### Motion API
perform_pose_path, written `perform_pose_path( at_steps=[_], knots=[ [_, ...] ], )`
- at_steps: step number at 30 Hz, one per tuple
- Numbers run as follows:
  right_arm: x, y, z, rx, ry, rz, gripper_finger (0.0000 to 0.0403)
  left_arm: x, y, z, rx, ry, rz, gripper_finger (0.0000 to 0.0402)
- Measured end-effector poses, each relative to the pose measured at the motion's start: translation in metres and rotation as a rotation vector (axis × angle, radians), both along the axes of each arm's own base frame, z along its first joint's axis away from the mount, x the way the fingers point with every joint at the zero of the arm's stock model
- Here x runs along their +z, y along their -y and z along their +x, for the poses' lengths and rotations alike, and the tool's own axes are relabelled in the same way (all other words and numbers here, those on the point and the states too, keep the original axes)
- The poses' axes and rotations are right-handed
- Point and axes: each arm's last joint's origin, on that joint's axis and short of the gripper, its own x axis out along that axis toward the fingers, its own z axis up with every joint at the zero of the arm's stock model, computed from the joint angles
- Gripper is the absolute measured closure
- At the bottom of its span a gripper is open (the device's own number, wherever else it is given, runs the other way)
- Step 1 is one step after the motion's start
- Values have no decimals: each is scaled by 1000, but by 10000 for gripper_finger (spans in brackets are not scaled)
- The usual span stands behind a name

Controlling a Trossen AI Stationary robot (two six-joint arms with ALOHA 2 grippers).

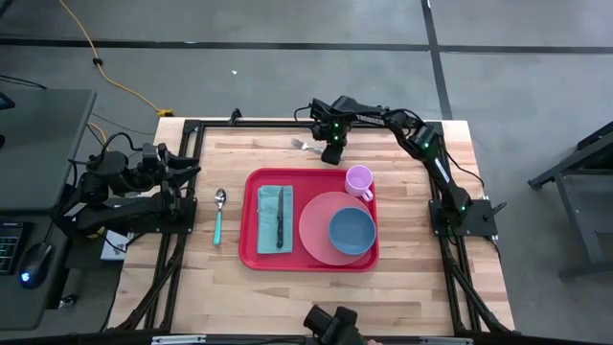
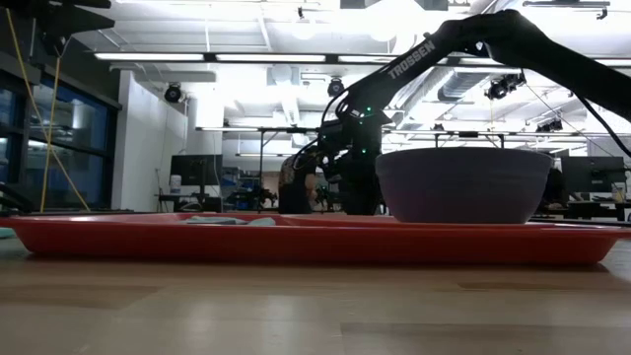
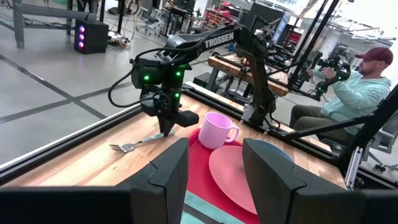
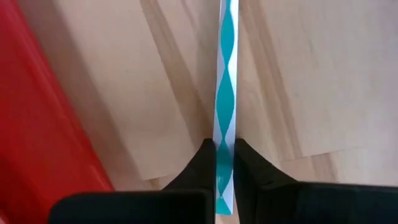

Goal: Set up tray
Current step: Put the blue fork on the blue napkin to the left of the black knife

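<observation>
The red tray [image 1: 268, 257] lies mid-table and carries a teal napkin [image 1: 268, 206] with a knife [image 1: 282, 225], a pink plate [image 1: 321, 225] with a blue bowl [image 1: 351, 231], and a pink mug [image 1: 359, 179] in its far right corner. A fork [image 1: 303, 145] with a teal-and-white handle lies beyond the tray's far edge. My right gripper [image 1: 332, 153] stands over the fork's handle, shut on it. My left gripper [image 1: 192, 172] waits open at the table's left edge. A teal-handled spoon [image 1: 219, 216] lies on the table left of the tray. My right gripper [image 4: 224, 165] pinches the fork's teal-and-white handle [image 4: 224, 106] between its two fingers [image 4: 202, 165]. It comes from above, pointing down, with the fingers on either side of the handle. The fork's tines [image 3: 123, 147] lie on the table.
Bare wood lies left of the spoon, along the near edge and right of the tray. A black frame rims the table. A seated person [image 3: 354, 87] shows beyond the table's right side in the left wrist view.
</observation>
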Motion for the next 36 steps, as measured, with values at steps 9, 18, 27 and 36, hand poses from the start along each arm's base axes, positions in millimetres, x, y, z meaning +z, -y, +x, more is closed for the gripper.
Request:
perform_pose_path(
  at_steps=[9,18,27,36],
  knots=[
    [0,-5,3,-4,-17,-20,394,0,0,0,0,0,0,220],
    [0,-6,3,-8,-32,-27,400,0,0,0,0,0,0,220],
    [3,-8,1,-18,-46,-14,402,0,0,0,-1,-3,7,220],
    [17,-12,0,-9,-47,-58,403,0,0,0,-2,-8,18,220]
  ],
)
